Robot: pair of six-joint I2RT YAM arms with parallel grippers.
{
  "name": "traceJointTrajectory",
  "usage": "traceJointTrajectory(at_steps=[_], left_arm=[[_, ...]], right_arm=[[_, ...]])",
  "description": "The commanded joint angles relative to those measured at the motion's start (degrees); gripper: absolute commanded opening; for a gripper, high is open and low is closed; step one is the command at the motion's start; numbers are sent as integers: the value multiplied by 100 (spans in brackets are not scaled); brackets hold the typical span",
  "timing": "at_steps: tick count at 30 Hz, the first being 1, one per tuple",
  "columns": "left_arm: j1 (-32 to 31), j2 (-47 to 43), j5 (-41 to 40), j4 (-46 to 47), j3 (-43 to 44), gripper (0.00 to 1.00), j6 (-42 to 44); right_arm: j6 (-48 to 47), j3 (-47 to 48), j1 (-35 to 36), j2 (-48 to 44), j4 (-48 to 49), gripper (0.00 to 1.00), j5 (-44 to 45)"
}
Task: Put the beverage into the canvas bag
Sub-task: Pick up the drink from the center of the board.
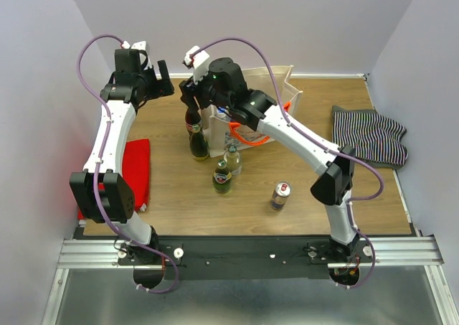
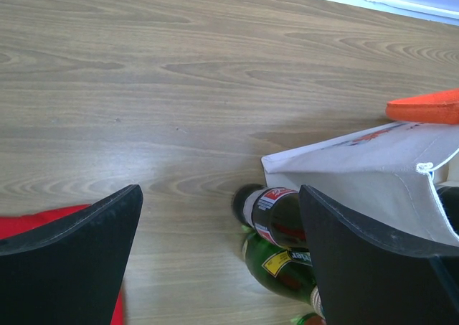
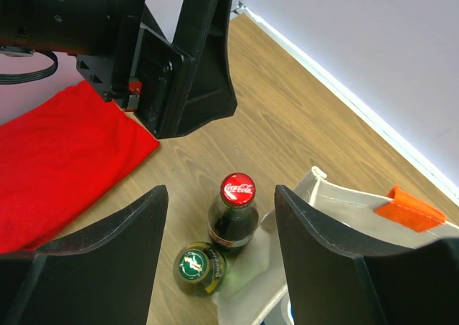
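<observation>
A cola bottle with a red cap stands upright against the left side of the cream canvas bag. My right gripper hangs open just above it. In the right wrist view the gripper is open, and the bottle stands between and below the fingers, untouched. My left gripper is open and empty, up and to the left of the bottle. In the left wrist view that gripper is open, with the cola bottle beside the bag.
A green bottle touches the cola bottle's near side. Two more bottles and a can stand nearer me. A red cloth lies left, a striped cloth right. One of the bag's orange handles hangs on its front.
</observation>
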Motion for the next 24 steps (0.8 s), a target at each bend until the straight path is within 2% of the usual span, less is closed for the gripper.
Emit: traceJointTrajectory(at_steps=[1, 8, 24], left_arm=[[5, -212, -92, 108, -74, 99, -82], [5, -168, -188, 73, -109, 99, -126], [207, -256, -110, 160, -241, 99, -188]], right_arm=[[163, 225, 41, 221, -155, 69, -378], [365, 226, 41, 397, -181, 69, -520], [374, 76, 32, 828, 100, 69, -195]])
